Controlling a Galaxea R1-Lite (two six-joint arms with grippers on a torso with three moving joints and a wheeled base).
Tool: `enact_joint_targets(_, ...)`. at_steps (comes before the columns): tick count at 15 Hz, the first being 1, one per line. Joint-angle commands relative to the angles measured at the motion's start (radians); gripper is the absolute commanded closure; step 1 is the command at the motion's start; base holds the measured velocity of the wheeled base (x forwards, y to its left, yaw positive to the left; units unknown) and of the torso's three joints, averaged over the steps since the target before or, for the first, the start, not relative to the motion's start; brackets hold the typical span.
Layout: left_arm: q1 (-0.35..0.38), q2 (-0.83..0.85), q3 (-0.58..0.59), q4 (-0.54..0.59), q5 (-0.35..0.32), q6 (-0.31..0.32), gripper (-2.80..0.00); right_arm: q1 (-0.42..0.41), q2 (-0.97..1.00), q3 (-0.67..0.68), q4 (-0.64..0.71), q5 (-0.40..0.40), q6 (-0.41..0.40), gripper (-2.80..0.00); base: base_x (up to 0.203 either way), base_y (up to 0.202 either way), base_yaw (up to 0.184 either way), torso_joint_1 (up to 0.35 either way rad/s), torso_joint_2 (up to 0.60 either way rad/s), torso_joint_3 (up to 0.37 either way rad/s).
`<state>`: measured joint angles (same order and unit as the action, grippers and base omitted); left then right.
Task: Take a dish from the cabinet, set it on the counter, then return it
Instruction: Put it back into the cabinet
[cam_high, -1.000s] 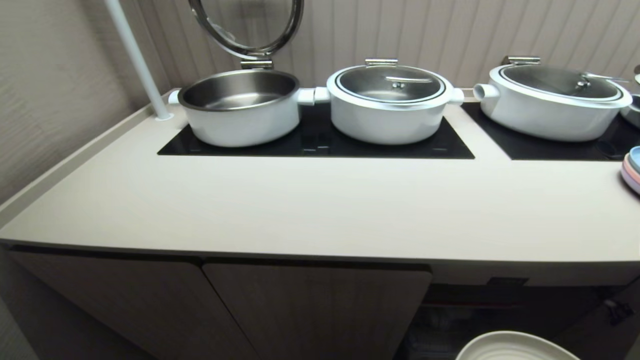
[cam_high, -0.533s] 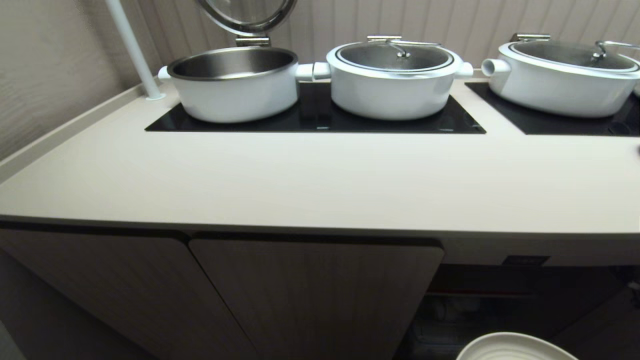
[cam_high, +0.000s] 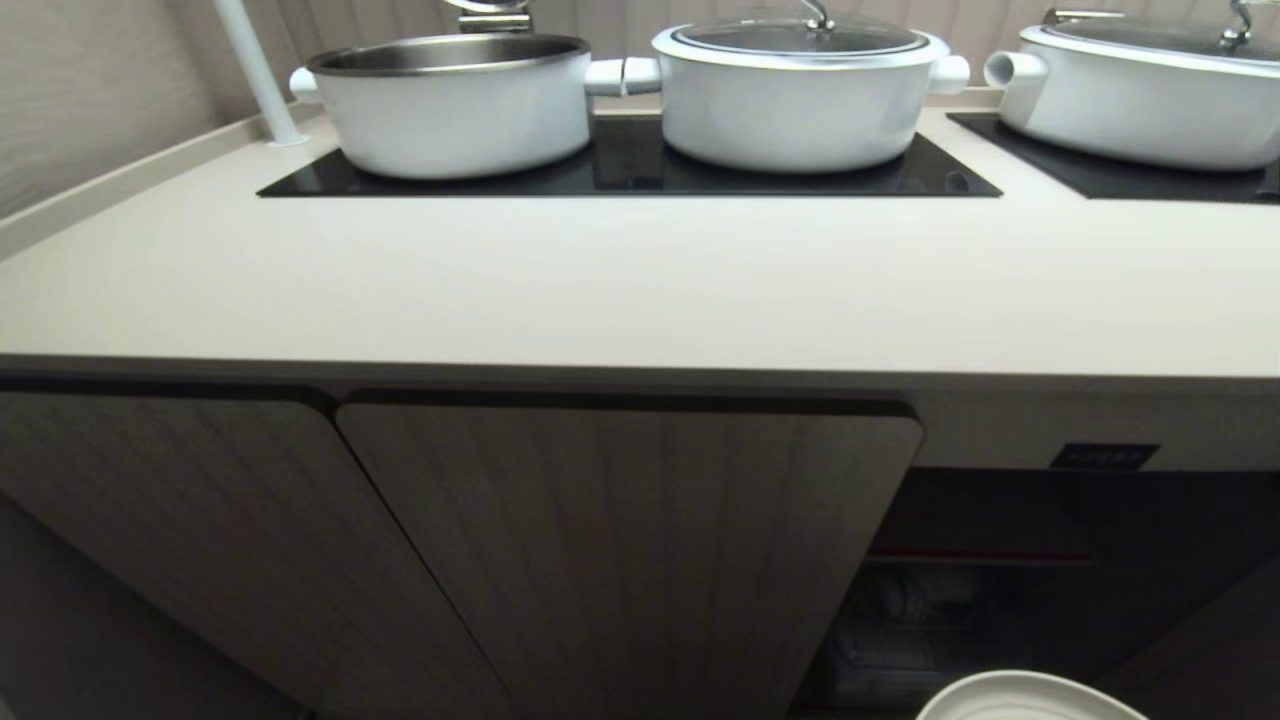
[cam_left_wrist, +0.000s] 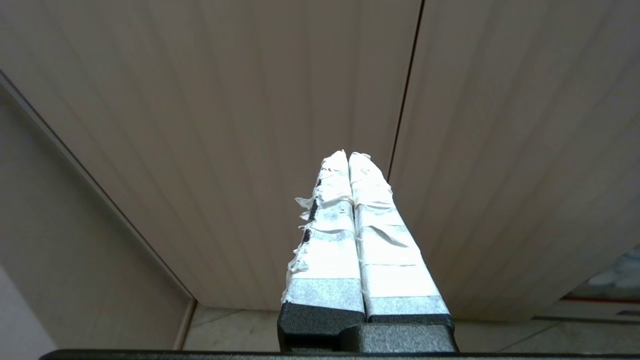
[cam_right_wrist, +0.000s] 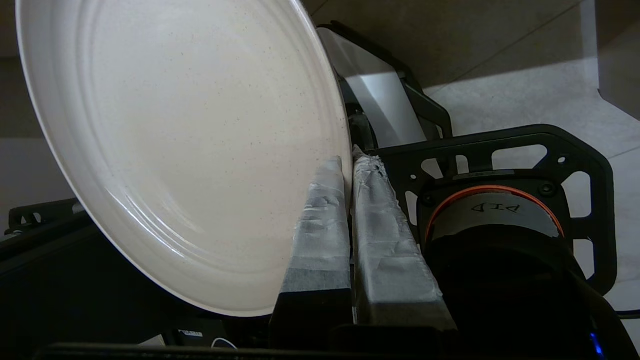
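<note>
The cream dish (cam_right_wrist: 190, 140) is pinched by its rim between the taped fingers of my right gripper (cam_right_wrist: 348, 160), which is shut on it. In the head view only the dish's upper edge (cam_high: 1030, 697) shows, at the bottom right, in front of the dark open part of the cabinet (cam_high: 980, 590). The cabinet's closed ribbed doors (cam_high: 620, 540) fill the lower middle, under the counter (cam_high: 640, 290). My left gripper (cam_left_wrist: 348, 155) is shut on nothing, parked close before a closed cabinet door (cam_left_wrist: 250, 125). Neither arm shows in the head view.
Three white pots stand on black cooktop panels at the counter's back: an open one (cam_high: 450, 100), a lidded one (cam_high: 795, 95) and another lidded one (cam_high: 1150, 95). A white pole (cam_high: 250, 70) rises at the back left. A small black label (cam_high: 1103, 456) sits above the open part.
The whole head view has shifted: the counter and pots have slid up the picture and more of the cabinet front shows, as the camera sank. The dish stays at the bottom right.
</note>
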<state>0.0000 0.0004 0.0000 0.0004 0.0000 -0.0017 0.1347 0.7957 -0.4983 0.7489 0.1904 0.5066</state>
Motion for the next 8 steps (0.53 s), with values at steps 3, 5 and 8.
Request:
enact_joint_targets(3,0.0,0.0,0.0,0.0,0.0,0.0,0.0,0.0,0.0,0.0,0.004,0.001,0.003,0.0,0.0,0.0,0.0,-0.195,0.5,0.289)
enact_joint_targets(5,0.0,0.0,0.0,0.0,0.0,0.0,0.0,0.0,0.0,0.001,0.004,0.001,0.004,0.0,0.0,0.0,0.0,-0.183,0.49,0.283)
enact_joint_targets(8,0.0,0.0,0.0,0.0,0.0,0.0,0.0,0.0,-0.001,0.001,0.004,0.001,0.01,0.0,0.0,0.0,0.0,-0.172,0.47,0.293)
